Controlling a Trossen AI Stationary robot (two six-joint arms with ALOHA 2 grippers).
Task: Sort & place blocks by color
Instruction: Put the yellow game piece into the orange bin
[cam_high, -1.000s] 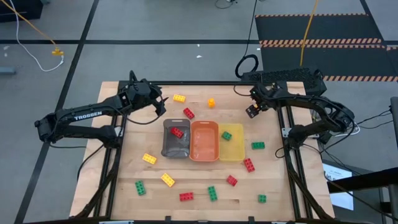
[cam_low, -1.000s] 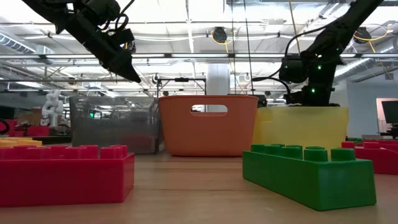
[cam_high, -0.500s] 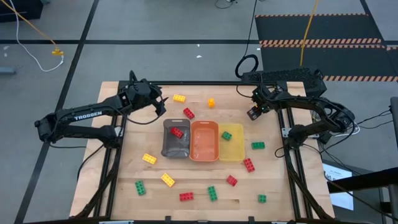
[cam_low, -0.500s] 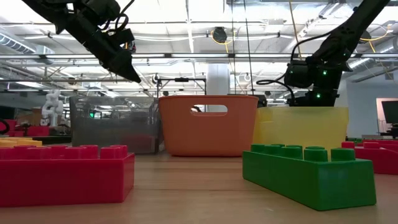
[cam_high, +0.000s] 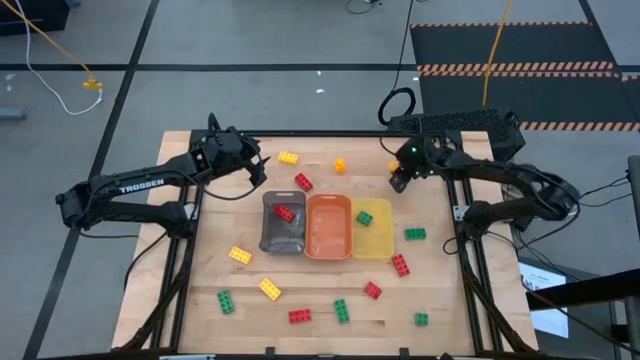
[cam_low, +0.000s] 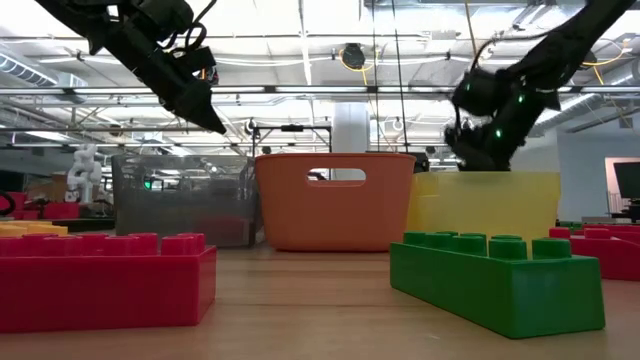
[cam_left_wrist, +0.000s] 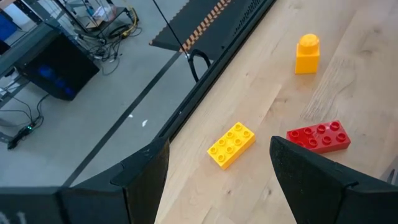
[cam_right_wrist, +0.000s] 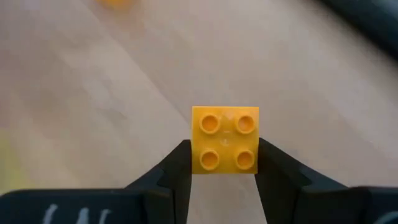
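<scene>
A small square orange-yellow block (cam_right_wrist: 224, 145) with four studs facing up is pinched between the right tool's (cam_right_wrist: 224, 163) fingers; left tool (cam_left_wrist: 217, 180) spread wide.

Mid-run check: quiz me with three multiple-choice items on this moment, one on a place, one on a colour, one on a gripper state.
1. Where does the red block nearest the trays lie?
A. in the grey tray
B. in the orange tray
C. on the floor

2. What colour is the block in the yellow tray?
A. red
B. green
C. yellow

3. What is the right gripper doing?
A. hanging open and empty
B. clamped on a yellow four-stud block
C. gripping a tray rim

Answers:
1 A: the high view shows it inside the grey tray.
2 B: a green block sits in the yellow tray.
3 B: the right wrist view shows the yellow four-stud block pinched between both fingers, above the bare table.
</scene>
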